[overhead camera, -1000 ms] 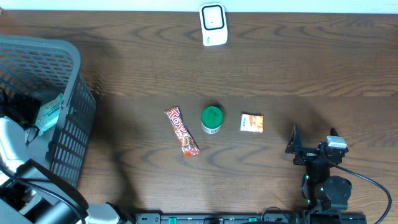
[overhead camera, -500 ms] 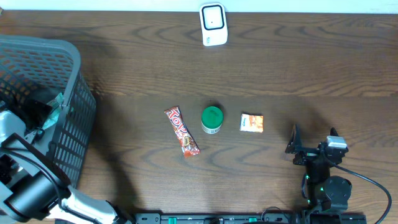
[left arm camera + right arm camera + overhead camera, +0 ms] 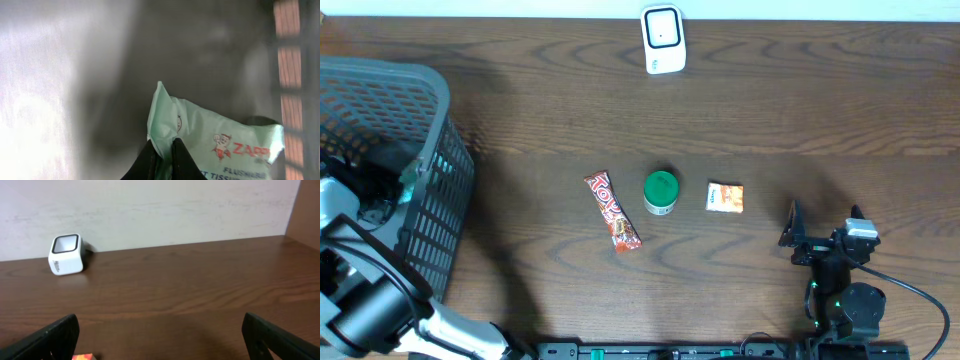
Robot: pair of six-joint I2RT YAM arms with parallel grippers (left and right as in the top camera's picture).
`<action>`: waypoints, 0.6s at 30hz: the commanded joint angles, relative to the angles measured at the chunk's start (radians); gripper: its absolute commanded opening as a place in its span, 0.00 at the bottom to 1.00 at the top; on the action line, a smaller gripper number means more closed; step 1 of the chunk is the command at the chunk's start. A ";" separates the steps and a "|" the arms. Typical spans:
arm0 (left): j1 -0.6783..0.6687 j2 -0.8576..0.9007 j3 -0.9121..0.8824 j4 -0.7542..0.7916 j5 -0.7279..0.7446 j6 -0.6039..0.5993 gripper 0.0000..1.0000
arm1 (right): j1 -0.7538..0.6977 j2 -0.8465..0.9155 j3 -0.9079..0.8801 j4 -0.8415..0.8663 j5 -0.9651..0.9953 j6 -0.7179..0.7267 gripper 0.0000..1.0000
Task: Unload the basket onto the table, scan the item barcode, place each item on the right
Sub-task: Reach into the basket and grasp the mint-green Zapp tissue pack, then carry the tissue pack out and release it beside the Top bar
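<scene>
- Left gripper [image 3: 163, 148] has changed state: half a second ago the jaws stood wide apart over the basket [image 3: 432, 95]; now they are pressed together on the upper-left corner of the mint-green tissue packet [image 3: 225, 145].
- Left arm position, overhead view: it has shifted only slightly inside the basket over the last second. The packet, plainly visible a second ago, is now mostly covered by the arm.
- Grip detail, left wrist view: both fingertips [image 3: 148, 156] pinch a thin fold of film at the packet edge. The packet body extends to the lower right and lies against the basket floor. No barcode shows on the visible face, which carries printed branding only.
- Right gripper [image 3: 159, 330]: unchanged, jaws fully apart, nothing between them, parked near the front edge of the table [image 3: 800, 110].
- Barcode scanner [image 3: 662, 40]: upright at the far edge of the table, well apart from the basket.
- Other items in a row at mid-table, untouched: red candy bar [image 3: 613, 211], green-lidded jar [image 3: 661, 192], small orange packet [image 3: 725, 197].
- Task meaning (judgement): the pick has just been secured and the scan is not yet done. The next stage calls for lifting the packet clear of the basket wall and carrying it to the scanner.
- Risk (judgement): a corner pinch on slack film may slip or let the packet swing.
</scene>
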 commanded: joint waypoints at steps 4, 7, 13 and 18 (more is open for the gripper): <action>-0.006 -0.319 -0.019 -0.039 0.046 -0.054 0.07 | 0.003 -0.005 -0.001 -0.004 -0.002 0.009 0.99; -0.006 -0.504 -0.019 -0.040 0.046 -0.064 0.08 | 0.003 -0.005 -0.001 -0.004 -0.002 0.009 0.99; -0.016 -0.863 -0.019 -0.130 0.176 -0.125 0.07 | 0.003 -0.005 -0.001 -0.004 -0.002 0.009 0.99; -0.140 -1.067 -0.019 -0.259 0.404 -0.089 0.07 | 0.003 -0.005 -0.001 -0.004 -0.002 0.009 0.99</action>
